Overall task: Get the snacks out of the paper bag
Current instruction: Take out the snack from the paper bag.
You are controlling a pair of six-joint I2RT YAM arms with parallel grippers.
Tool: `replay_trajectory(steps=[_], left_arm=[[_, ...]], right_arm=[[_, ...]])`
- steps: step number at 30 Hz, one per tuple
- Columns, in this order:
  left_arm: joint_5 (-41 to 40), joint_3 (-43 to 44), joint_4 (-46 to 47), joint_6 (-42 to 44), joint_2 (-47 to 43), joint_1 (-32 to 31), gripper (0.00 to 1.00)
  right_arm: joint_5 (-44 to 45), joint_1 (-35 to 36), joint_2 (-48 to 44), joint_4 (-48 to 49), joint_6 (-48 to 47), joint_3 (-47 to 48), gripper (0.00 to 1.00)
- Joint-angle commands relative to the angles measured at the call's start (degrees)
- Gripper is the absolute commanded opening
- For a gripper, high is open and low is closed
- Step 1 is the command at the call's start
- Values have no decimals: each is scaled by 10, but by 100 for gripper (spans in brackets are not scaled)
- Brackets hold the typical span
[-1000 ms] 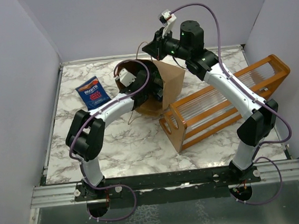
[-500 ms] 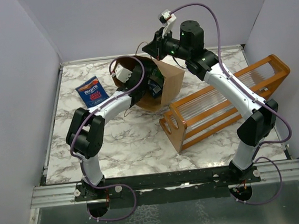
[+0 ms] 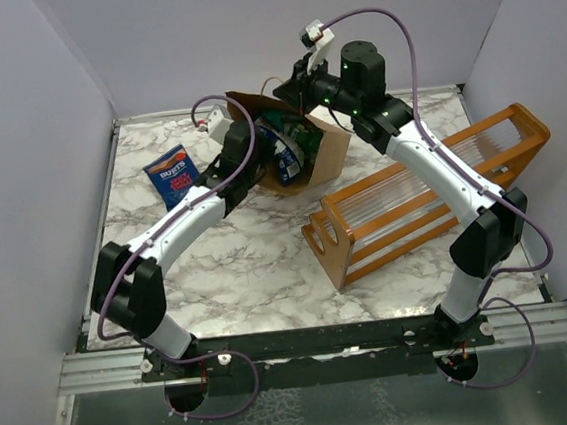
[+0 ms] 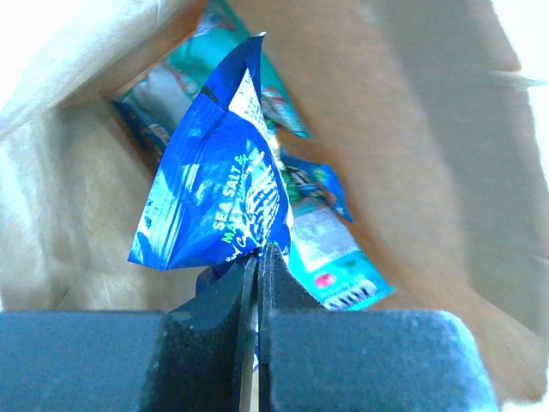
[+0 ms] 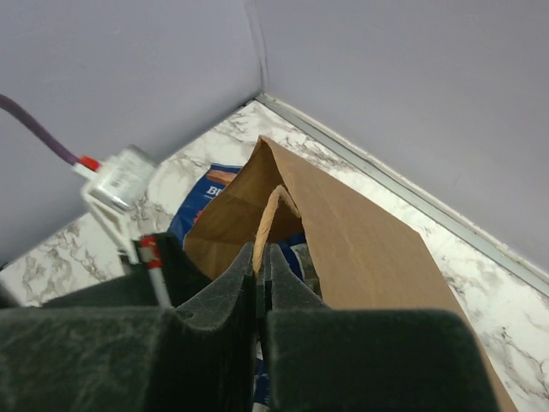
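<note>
1. Right of centre on the marble counter: orange wooden rack with clear slats, lying at a slant. Its near-left end is close to the paper bag but apart from it.
2. Left rear of the counter: one blue snack packet, flat on the marble, outside the bag and near the left arm.
3. Rear centre: brown paper bag, tipped, with its mouth turned toward the left arm.
4. Obstruction: the left arm's wrist sits before the bag mouth in the overhead view and covers much of the opening. Plain grey walls close in the counter at left, rear and right.
5. Contents of the bag, from the left wrist view: several snacks. A blue-and-white packet is foremost, with teal packets behind and below it and further blue corners deeper in. The exact count cannot be told.
6. Left pincer: inside the bag, fingers together, clamped on the lower edge of the blue-and-white packet, which stands up above the fingers.
7. Right pincer: above the bag, fingers together, clamped on the bag's paper handle.
</note>
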Motion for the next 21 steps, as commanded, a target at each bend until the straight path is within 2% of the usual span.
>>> replay_trajectory(steps=[1,7,13,17,21], left_arm=[[65,-5,8,39,-58,1,0],[124,16,-40,85,-116,3,0],[173,57,-91,194,-187,3,0],[169,76,-146,254,-241,7,0],[127,102,-208,314,-281,8,0]], right_arm=[[30,1,-23,13,-15,-11,1],[40,1,-25,8,-26,-19,1],[61,0,-39,15,-39,-40,1],[63,0,-45,27,-39,-50,1],[75,0,-48,34,-46,-57,1]])
